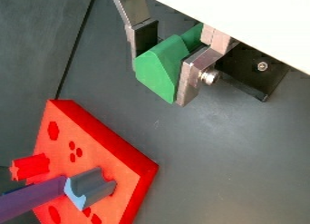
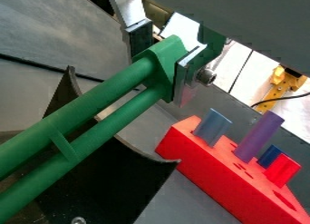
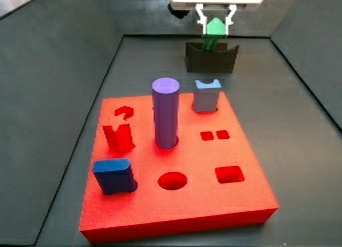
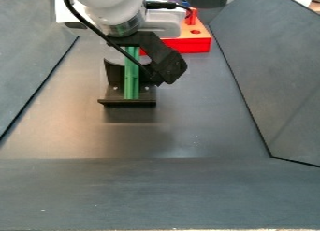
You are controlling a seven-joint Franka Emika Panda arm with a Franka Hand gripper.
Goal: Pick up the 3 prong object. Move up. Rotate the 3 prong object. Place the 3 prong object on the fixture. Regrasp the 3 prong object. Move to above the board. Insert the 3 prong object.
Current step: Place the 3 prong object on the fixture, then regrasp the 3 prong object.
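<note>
Green plastic sits between the silver finger plates: the 3 prong object (image 1: 160,66) is clamped by the gripper (image 1: 168,57), whose jaws are closed against its two sides near one end. In a wrist view the piece (image 2: 103,114) runs as a long bar away from the fingers (image 2: 190,72), with parallel bright green rails and a gap between them; the other end runs out of the picture. In a side view it stands upright (image 4: 130,74) beneath the arm, its lower end meeting the fixture (image 4: 129,99), a dark block on the grey floor; whether it rests in the notch or hangs just above it cannot be told. From the opposite side view the gripper (image 3: 214,21) hangs directly over the fixture (image 3: 211,57), and only a short green stretch of the piece (image 3: 214,29) shows between the fingers.

The board (image 3: 174,176) lies well apart from the fixture, on the near side of it in that view. Relative to the fixture, the light-blue block (image 3: 207,95) is the nearest thing standing on the board; the purple cylinder (image 3: 166,113) stands farther off, near the board's middle. A red forked piece (image 3: 119,132) and a dark blue block (image 3: 112,176) stand farther still, on the side of the cylinder away from the light-blue block.
</note>
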